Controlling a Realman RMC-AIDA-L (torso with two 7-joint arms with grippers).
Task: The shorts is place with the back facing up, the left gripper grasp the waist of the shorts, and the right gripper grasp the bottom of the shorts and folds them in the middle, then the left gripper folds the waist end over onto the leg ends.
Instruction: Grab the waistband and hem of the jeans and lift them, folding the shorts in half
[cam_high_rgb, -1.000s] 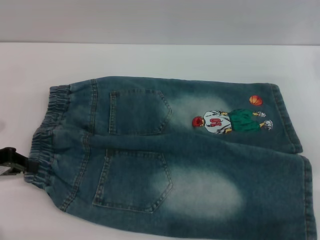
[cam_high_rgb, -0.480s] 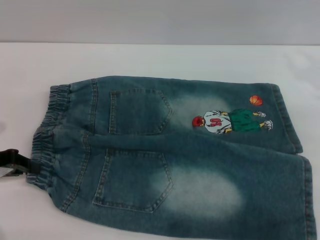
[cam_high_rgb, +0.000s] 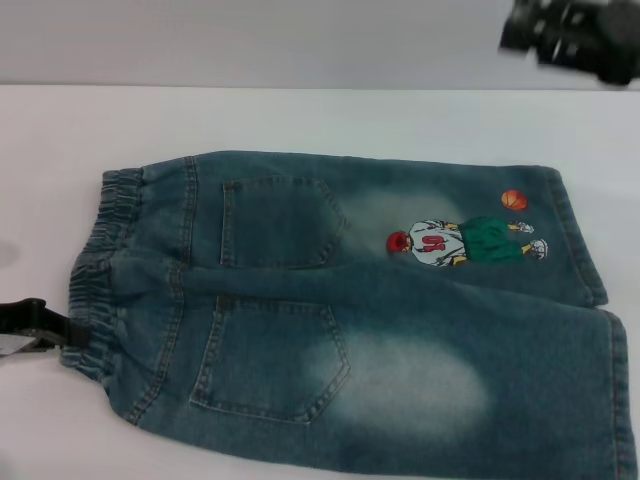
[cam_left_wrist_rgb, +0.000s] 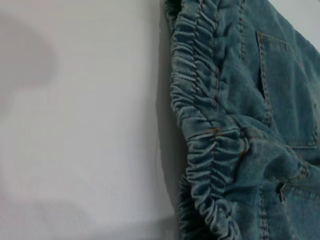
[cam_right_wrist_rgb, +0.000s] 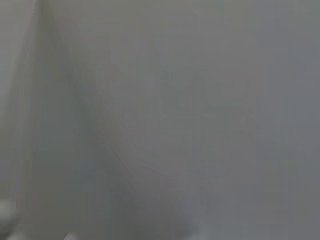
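Observation:
The denim shorts (cam_high_rgb: 350, 310) lie flat with both back pockets up. The gathered waist (cam_high_rgb: 95, 270) is on the left. The hemmed bottom (cam_high_rgb: 585, 245) is on the right, near the embroidered player (cam_high_rgb: 465, 243) and the orange ball. My left gripper (cam_high_rgb: 45, 325) sits low at the near-left edge, touching the waistband's rim. The left wrist view shows the puckered waist (cam_left_wrist_rgb: 200, 125) close up beside bare table. My right gripper (cam_high_rgb: 575, 35) hangs high at the far right, well above and behind the leg ends. The right wrist view shows only plain grey.
The white table (cam_high_rgb: 300, 115) reaches back to a grey wall. The near leg (cam_high_rgb: 560, 420) runs toward the lower right corner of the head view. Bare table lies left of the waistband (cam_left_wrist_rgb: 75, 125).
The right gripper has come into the head view at the top right. The shorts have shifted slightly right, and the left gripper has moved with the waistband's edge.

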